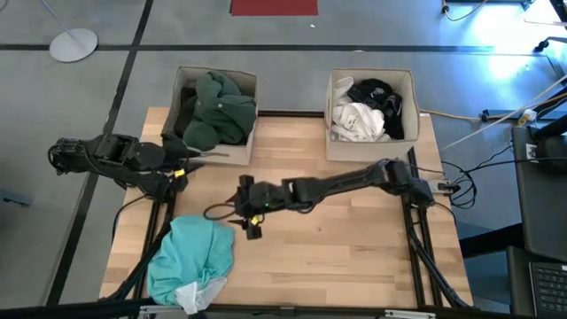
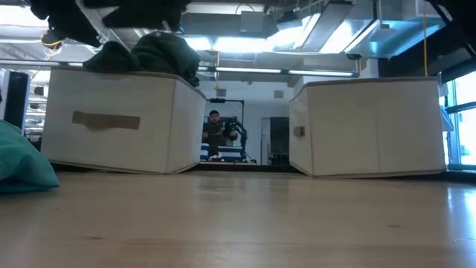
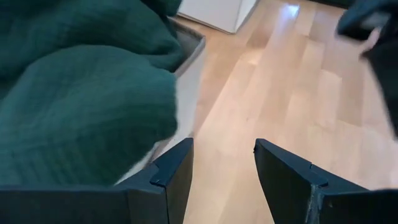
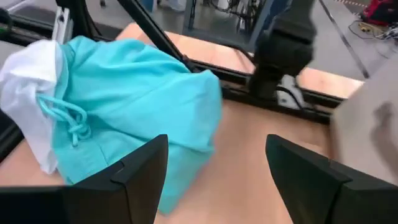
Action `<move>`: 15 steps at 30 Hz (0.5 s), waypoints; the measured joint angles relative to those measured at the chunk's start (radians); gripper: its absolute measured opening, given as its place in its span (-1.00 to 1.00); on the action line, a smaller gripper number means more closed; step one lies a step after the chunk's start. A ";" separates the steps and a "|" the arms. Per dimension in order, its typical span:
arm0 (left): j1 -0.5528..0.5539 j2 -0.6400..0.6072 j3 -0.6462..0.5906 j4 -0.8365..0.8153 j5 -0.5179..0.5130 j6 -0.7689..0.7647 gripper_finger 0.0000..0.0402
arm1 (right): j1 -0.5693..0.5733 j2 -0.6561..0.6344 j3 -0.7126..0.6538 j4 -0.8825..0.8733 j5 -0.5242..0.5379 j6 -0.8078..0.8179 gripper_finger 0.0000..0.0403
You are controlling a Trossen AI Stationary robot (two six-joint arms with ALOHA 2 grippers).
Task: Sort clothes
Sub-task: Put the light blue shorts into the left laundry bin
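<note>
A turquoise garment (image 1: 190, 257) with a white lining and a drawstring lies crumpled on the table's near left; it also shows in the right wrist view (image 4: 130, 106). A dark green garment (image 1: 215, 108) fills the left beige box (image 1: 246, 142) and bulges over its rim in the left wrist view (image 3: 81, 106). White and black garments (image 1: 365, 115) lie in the right beige box (image 1: 330, 146). My left gripper (image 1: 202, 157) is open and empty beside the left box's near wall. My right gripper (image 1: 246, 208) is open and empty over the table's middle, just right of the turquoise garment.
The two beige boxes stand at the table's far edge with a gap between them (image 2: 245, 160). Bare wood spreads across the table's middle and right (image 1: 354, 248). A person (image 2: 216, 134) stands in the room beyond the table.
</note>
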 joint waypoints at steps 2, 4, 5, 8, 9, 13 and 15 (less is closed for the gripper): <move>0.000 0.000 0.000 0.000 0.016 -0.004 -0.19 | 0.011 0.037 -0.001 0.051 -0.001 0.028 0.35; 0.000 0.001 0.000 0.000 0.024 -0.013 -0.19 | 0.022 0.076 -0.001 0.100 -0.001 0.071 0.35; 0.000 0.001 0.000 0.001 0.024 -0.015 -0.19 | 0.026 0.098 -0.001 0.131 -0.002 0.085 0.35; 0.000 0.001 0.000 0.000 0.024 -0.015 -0.19 | 0.038 0.162 -0.002 0.237 0.002 0.147 0.35; 0.000 0.001 0.000 0.000 0.024 -0.015 -0.19 | 0.039 0.182 -0.001 0.275 0.005 0.168 0.35; 0.000 0.001 0.000 0.000 0.024 -0.015 -0.19 | 0.041 0.263 -0.001 0.434 0.006 0.244 0.35; 0.000 0.001 0.000 0.000 0.024 -0.015 -0.19 | 0.041 0.302 -0.001 0.517 0.007 0.258 0.35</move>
